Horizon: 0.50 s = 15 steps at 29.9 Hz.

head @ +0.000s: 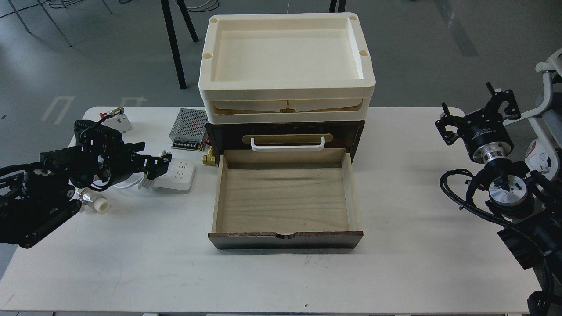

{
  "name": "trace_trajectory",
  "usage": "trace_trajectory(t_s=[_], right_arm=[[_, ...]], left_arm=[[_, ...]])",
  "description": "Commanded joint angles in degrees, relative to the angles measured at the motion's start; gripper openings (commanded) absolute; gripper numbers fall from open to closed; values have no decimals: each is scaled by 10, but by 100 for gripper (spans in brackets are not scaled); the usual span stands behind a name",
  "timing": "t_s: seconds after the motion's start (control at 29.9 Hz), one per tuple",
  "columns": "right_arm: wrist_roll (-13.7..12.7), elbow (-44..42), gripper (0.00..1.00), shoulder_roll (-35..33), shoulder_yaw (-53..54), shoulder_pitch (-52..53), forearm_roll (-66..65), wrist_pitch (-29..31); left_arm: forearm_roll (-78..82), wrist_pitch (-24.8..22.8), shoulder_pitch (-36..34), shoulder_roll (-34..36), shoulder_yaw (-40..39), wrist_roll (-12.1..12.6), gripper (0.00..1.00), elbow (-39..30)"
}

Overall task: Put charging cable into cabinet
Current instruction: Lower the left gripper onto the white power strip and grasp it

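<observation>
The charging cable (pixel 180 172), a flat white power strip with a white cord looped around it, lies on the white table (pixel 395 245) left of the cabinet. My left gripper (pixel 158 166) hangs over the strip's middle and hides its left half. Its dark fingers look spread apart and hold nothing that I can see. The cabinet (pixel 347 131) is a dark brown wooden box with a white and brass handle (pixel 287 144). Its pale-wood drawer (pixel 285 197) is pulled out and holds nothing. My right gripper (pixel 476 113) is open, far right of the cabinet.
Two stacked cream trays (pixel 285 94) sit on the cabinet. A perforated metal power supply (pixel 188 128) and a white circuit breaker (pixel 122 123) lie behind the strip. A brass fitting (pixel 208 159) sits at the cabinet's left side, and a white and metal fitting (pixel 97 203) near my left arm.
</observation>
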Motion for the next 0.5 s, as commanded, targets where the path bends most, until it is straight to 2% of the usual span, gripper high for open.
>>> trace_trajectory(t_s=[0.0, 0.1, 0.2, 0.3, 0.4, 0.47], right_arm=[[0, 2, 100, 0, 0, 0, 0, 0], [0, 4, 100, 0, 0, -1, 0, 0], [0, 3, 100, 0, 0, 0, -2, 0], [0, 4, 100, 0, 0, 0, -2, -1], [0, 4, 100, 0, 0, -1, -2, -2], [0, 2, 100, 0, 0, -1, -2, -2]], left_arm=[[1, 3, -2, -7, 10, 0, 76, 14], [0, 3, -3, -14, 14, 1, 75, 22], [-1, 3, -3, -38, 14, 0, 73, 61], [-1, 5, -2, -52, 15, -2, 67, 92], [-2, 16, -4, -54, 15, -6, 62, 95], [-2, 15, -5, -54, 15, -7, 51, 95]])
